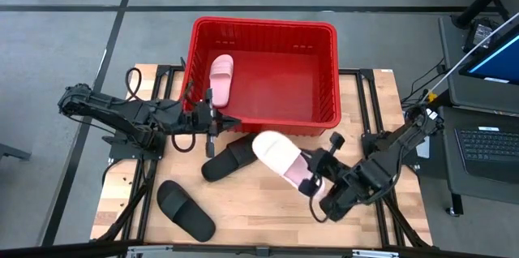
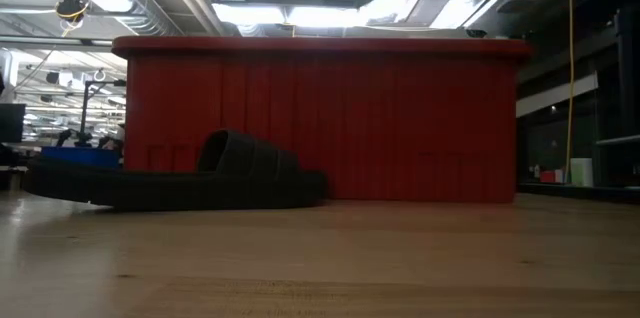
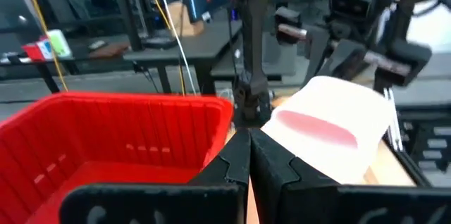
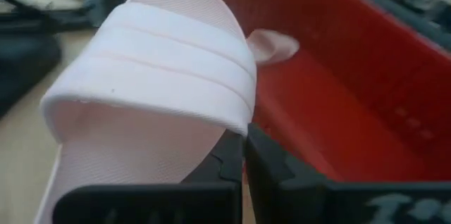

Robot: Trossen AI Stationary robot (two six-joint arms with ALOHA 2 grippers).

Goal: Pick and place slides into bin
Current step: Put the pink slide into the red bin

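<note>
Right gripper (image 1: pixel 315 178) lifting a pink slide (image 1: pixel 280 159) beside the red bin (image 1: pixel 324 116).
Its jaws pinch the slide; the left gripper (image 1: pixel 212 120) hangs closed.

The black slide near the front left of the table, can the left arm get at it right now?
Probably yes. That black slide lies alone on open table, nothing on it, and the left claw looks shut and empty by the bin.

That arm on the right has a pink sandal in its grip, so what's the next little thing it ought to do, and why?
Probably carry it a bit farther, over the red bin's near wall. The right tool is shut on the raised pale pink slide, which hangs outside the bin above a black slide. The other pink slide already lies inside. The left tool, shut, waits at the bin's near left corner.
</note>
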